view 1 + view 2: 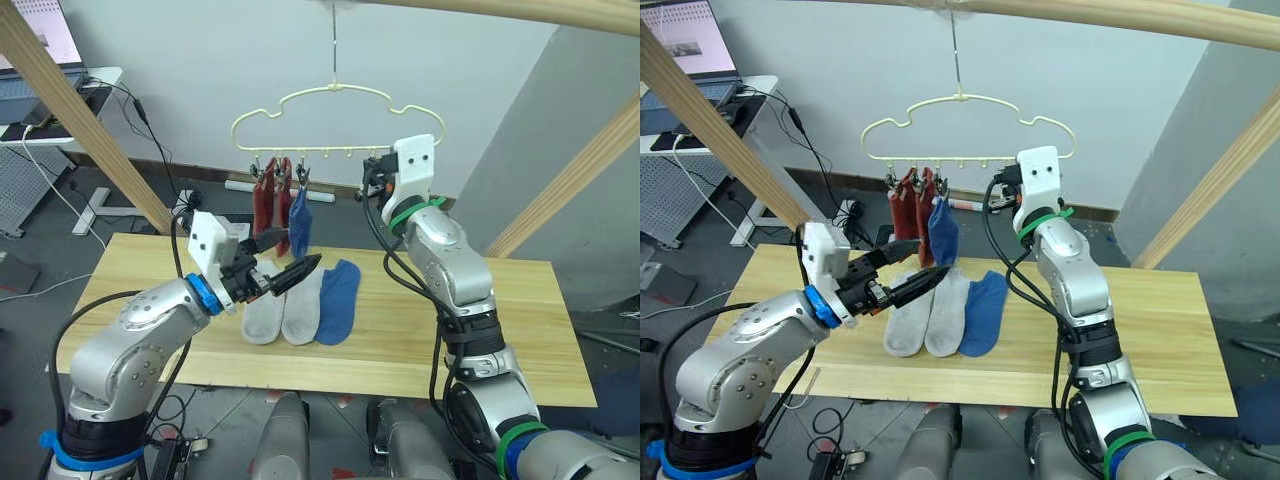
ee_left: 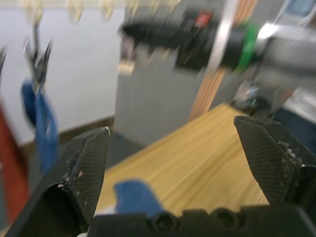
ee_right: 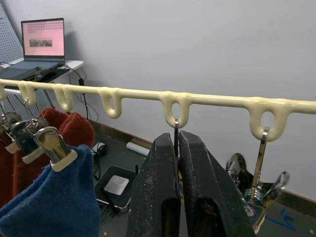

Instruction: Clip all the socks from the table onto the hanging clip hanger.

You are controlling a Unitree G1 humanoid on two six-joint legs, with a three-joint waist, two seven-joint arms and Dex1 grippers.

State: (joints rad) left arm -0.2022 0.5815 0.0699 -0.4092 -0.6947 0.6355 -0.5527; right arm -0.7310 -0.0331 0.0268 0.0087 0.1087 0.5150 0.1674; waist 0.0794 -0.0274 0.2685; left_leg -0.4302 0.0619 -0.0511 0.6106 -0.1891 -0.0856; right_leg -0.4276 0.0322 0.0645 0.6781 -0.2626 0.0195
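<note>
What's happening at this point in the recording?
The robot is partway through hanging socks on the clip hanger. Two rust-red socks and one blue sock already hang from clips. Two grey socks and another blue sock lie on the table. The right gripper is shut on a clip further along the hanger's row, while the left gripper is open above the socks on the table, holding nothing.
</note>
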